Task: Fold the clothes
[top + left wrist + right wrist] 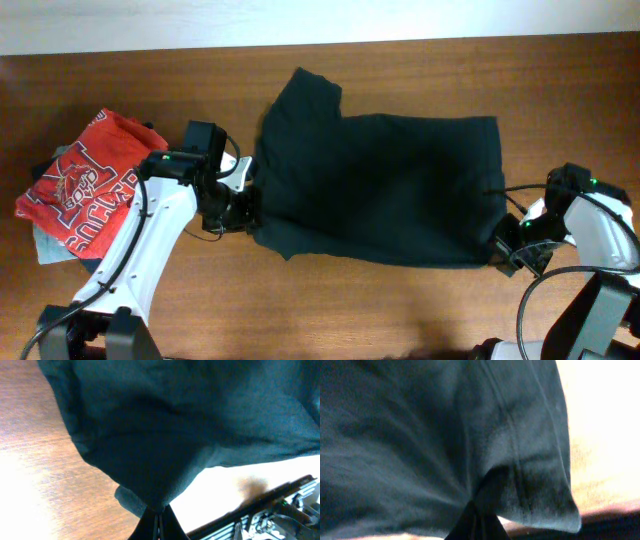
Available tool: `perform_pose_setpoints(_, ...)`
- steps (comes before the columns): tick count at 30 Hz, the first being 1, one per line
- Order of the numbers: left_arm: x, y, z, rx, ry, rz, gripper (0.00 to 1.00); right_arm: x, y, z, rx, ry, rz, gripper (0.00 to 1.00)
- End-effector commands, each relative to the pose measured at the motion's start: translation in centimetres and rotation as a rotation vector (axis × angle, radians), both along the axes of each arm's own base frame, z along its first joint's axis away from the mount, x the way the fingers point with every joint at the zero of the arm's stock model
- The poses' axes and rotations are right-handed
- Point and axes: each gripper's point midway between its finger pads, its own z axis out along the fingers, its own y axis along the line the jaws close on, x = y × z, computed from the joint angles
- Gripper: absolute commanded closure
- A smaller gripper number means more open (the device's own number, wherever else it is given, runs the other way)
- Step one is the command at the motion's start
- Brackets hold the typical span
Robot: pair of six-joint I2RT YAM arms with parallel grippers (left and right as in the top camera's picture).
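Observed from my remote station. The dark garment (380,185) lies spread on the wooden table (400,300), mostly flat. One sleeve (305,95) juts out at its far left corner. The cloth is plain, with no print, and shows shallow wrinkles across the body.

Left gripper (250,212): it is at the garment's left edge, close to the near left corner and touching the cloth. In the left wrist view, the garment (190,420) gathers down into a point at the gripper (156,512). The two fingers are pressed together there with fabric pinched between them. I record it as clamped on the garment.

Right gripper (503,245): it is at the garment's near right corner, in contact with the edge. In the right wrist view, the garment (420,435) fills most of the frame, and its stitched hem (517,475) runs down towards the gripper (472,517). Folds radiate from that spot, and the fingers are closed together on the cloth. I record this one as clamped on the garment too.

In both wrist views the cloth beside the fingers hangs a little off the table surface. How far it is lifted I cannot tell.

Other items: a red shirt (85,190) with white lettering lies crumpled well apart from the garment, beyond its left edge and past the left arm. A grey garment (50,248) shows from under the red shirt, on the side away from the dark garment.
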Motion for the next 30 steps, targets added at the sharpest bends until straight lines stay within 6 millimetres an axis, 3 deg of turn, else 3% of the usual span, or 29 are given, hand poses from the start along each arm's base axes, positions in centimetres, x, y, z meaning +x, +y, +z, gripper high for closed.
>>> perform_pose_setpoints(1, 1.2, 0.4, 1.2, 0.026, -0.081, -0.017, 0.99, 1.6, -0.8, 0.8, -0.026, -0.066, 0.011, 0.96)
perform_pose_setpoints(14, 3.3, 0.3, 1.5, 0.031, -0.185, -0.047, 0.99, 5.3, -2.2, 0.5, -0.075, -0.215, 0.005, 0.93)
perform_pose_setpoints(21, 4.2, 0.4, 1.6, 0.043, -0.229, -0.057, 0.99, 7.6, -1.6, 0.5, -0.059, -0.296, 0.005, 0.91)
perform_pose_setpoints(26, 4.9, 0.5, 1.7, 0.059, -0.266, -0.066, 0.99, 8.8, -0.6, -0.5, -0.058, -0.306, 0.054, 0.87)
perform_pose_setpoints(30, 6.0, 0.5, 1.4, 0.069, -0.302, -0.086, 0.99, 10.0, -1.0, -1.3, -0.078, -0.323, 0.039, 0.88)
